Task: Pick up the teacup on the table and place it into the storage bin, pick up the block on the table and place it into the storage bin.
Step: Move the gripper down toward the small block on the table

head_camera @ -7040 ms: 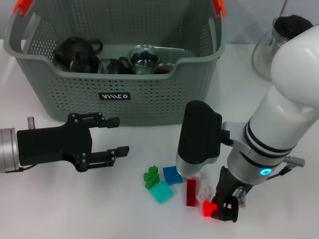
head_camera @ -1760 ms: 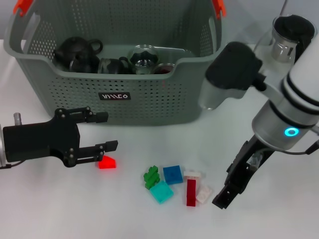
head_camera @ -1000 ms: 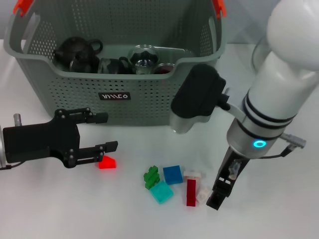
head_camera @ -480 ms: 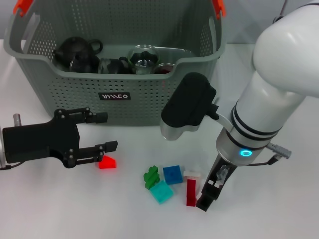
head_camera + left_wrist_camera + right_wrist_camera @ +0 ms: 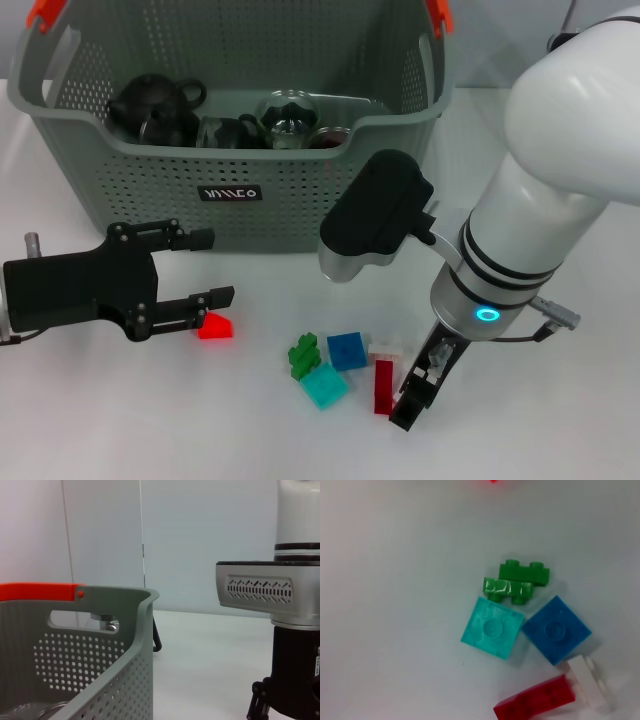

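White table (image 5: 120, 420) under plain pale walls; storage bin (image 5: 300, 200) at the back of the table, grey-green and perforated, with orange handle clips and a small black label on its front wall. Inside the bin: dark teapot (image 5: 150, 105) toward the robot's left, glass pieces and dark cups beside it, packed close together; no teacup visible on the table itself. Glass teapot (image 5: 530, 100) at the far right, mostly hidden behind the right arm.

Left gripper (image 5: 205, 268) low over the table in front of the bin's left half, black fingers spread apart and holding nothing. Small red block (image 5: 214, 326) on the table just beside the lower fingertip; contact between the two not discernible.

Cluster of blocks in front of the bin's right half: green block (image 5: 303, 354), turquoise block (image 5: 324, 385) touching it, blue block (image 5: 347, 350) just beside both, long dark red block (image 5: 383, 386) and white block (image 5: 385, 351) at its end. Same cluster in the right wrist view: green (image 5: 516, 581), turquoise (image 5: 492, 634), blue (image 5: 556, 629), dark red (image 5: 537, 706), white (image 5: 587, 682).

Right gripper (image 5: 411, 396) pointing down at the table just beside the dark red block, at the right edge of the cluster; jaws open, fingers seen edge-on as one dark tip
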Controlling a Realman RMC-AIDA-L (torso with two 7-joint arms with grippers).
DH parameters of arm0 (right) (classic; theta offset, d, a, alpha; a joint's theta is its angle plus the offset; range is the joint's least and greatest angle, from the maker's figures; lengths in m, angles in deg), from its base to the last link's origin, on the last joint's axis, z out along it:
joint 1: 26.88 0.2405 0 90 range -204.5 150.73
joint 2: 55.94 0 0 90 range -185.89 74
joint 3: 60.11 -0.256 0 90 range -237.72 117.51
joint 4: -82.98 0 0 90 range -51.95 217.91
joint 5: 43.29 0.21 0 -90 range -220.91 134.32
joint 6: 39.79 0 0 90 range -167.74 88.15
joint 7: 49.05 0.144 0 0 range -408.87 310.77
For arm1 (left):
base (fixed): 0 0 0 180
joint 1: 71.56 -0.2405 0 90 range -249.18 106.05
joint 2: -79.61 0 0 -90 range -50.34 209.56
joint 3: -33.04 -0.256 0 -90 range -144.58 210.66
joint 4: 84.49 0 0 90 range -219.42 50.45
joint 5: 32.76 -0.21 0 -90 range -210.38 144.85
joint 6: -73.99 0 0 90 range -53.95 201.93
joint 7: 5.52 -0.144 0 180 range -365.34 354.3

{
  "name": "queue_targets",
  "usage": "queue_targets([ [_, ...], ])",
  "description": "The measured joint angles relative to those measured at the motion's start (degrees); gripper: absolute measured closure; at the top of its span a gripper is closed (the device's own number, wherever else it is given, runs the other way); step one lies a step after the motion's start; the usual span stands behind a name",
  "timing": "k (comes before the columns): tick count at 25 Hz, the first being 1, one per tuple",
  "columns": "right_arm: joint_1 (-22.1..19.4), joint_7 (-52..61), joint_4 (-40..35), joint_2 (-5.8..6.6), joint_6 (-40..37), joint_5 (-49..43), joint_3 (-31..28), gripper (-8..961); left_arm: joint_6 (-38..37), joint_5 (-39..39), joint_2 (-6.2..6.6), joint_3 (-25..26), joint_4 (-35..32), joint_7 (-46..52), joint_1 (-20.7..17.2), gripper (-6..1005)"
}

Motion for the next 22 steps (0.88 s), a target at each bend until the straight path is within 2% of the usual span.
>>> queue_targets([
  [10,-1.14,0.04,-0.41,0.4,-0.79,-0.58,0.07,40,0.0,0.13,-0.12,0.01,0.0,-0.08,-0.15,325],
  [22,-1.1,-0.02,-0.07,0.16,1.17,-0.61,1.42,39,0.04,0.16,-0.08,0.02,0.03,-0.25,-0.14,324],
])
